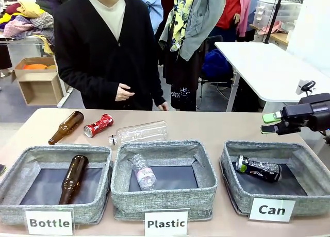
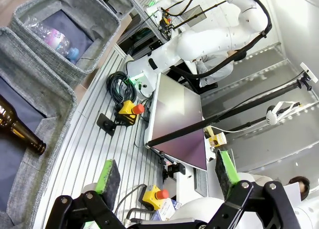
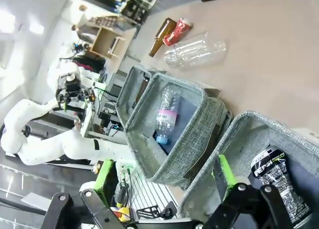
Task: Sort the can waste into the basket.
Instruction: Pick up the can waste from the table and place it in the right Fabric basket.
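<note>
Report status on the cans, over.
Left gripper open, right gripper open. Black can in Can basket. Red can on table, between brown bottle and clear bottle.

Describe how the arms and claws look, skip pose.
Right claw: black blocky body, two tips faced with green pads. Left claw: same black linkage fingers, bolted joints, green pads. Right arm: smooth white rounded segments, with a black cable looping alongside.

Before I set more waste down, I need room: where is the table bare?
Bare: the far strip of table right of the clear bottle, behind the Can basket. Crowded: far left, where brown bottle, red can and clear bottle lie close.
</note>
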You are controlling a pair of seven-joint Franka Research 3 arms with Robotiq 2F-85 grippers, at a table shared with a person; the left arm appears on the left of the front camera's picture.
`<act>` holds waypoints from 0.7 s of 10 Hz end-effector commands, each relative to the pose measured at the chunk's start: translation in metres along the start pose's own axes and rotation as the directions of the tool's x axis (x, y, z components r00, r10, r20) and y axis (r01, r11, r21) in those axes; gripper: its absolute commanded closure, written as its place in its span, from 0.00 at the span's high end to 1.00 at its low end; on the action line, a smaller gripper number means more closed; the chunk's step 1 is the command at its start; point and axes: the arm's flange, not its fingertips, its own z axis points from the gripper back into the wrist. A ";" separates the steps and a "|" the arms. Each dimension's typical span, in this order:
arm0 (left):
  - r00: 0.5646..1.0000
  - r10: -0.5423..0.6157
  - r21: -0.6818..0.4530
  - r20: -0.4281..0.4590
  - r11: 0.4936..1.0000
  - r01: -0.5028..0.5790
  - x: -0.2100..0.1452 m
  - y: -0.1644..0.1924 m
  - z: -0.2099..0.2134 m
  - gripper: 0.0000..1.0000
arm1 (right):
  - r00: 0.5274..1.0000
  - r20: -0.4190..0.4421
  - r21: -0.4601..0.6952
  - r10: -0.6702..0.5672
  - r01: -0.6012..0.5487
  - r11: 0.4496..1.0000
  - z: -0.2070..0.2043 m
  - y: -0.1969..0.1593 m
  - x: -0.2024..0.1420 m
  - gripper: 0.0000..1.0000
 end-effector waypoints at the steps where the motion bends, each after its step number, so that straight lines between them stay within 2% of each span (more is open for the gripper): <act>1: 1.000 0.003 -0.013 0.020 1.000 -0.002 0.001 -0.003 -0.001 1.00 | 1.000 0.014 0.009 0.025 -0.025 1.000 -0.002 0.001 -0.005 1.00; 7: 1.000 0.003 -0.013 0.020 1.000 -0.002 0.001 -0.003 -0.001 1.00 | 1.000 0.014 0.009 0.025 -0.025 1.000 -0.002 0.001 -0.005 1.00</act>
